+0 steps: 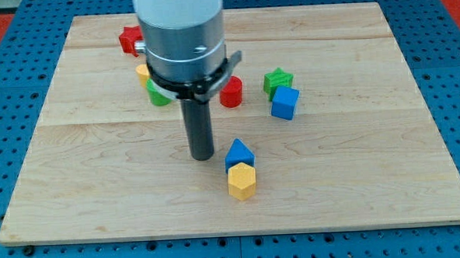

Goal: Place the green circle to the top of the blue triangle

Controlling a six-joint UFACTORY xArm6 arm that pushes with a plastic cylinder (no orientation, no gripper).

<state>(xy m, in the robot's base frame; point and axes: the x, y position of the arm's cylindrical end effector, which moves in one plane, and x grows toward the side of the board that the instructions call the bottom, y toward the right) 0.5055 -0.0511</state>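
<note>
1. Resting on the wooden board (372, 177) left of centre frame, my tip (202, 157) stands just left of the blue triangle (239, 154), with a thin gap between them.
2. No fingers or jaws exist on this rod, so nothing is grasped; my tip touches no block.
3. Partly hidden behind the arm's grey collar (181, 38), the green circle (158, 95) sits in the upper left of the frame, above and to the left of my tip and well apart from the blue triangle.
4. Just above the green circle, a yellow block (143, 72) shows at the collar's left edge; its shape cannot be made out.
5. Higher still, a red block (130, 40) lies near the board's top edge, half covered by the arm.
6. A red cylinder (231, 92) stands right of the rod, upper centre.
7. A green star (277, 80) sits to its right, touching the blue cube (285, 103) just below it.
8. Directly below the blue triangle and touching it is a yellow hexagon (242, 181), lower centre.
9. Blue pegboard (4, 115) frames the board on all sides.
</note>
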